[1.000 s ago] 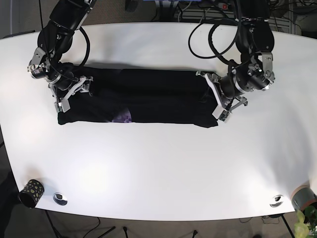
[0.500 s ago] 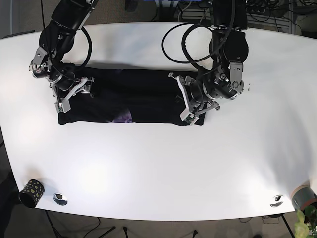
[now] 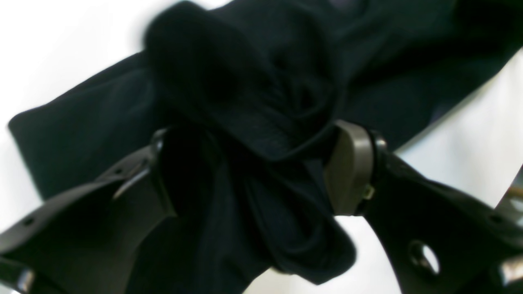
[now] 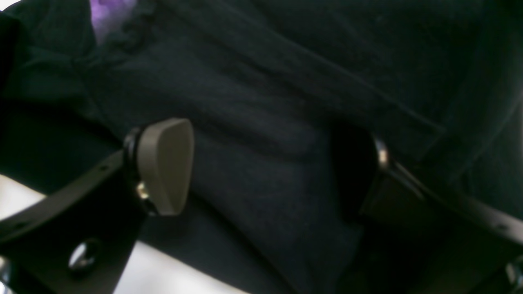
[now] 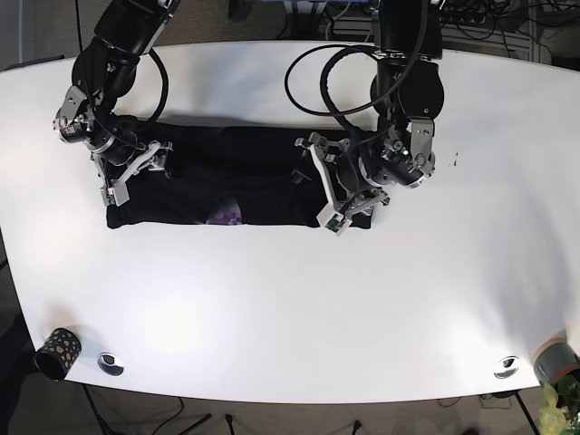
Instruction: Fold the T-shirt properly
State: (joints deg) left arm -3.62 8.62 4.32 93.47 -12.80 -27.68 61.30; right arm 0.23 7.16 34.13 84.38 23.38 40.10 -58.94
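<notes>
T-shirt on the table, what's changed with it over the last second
The left gripper, now opening to release the T-shirt, has carried that end toward the middle, from the far end to partway along, so the shirt now lies shorter and doubled there. The right gripper stayed at the other end, its jaws spread over the cloth. The table and small items at its near edge are unchanged.
</notes>
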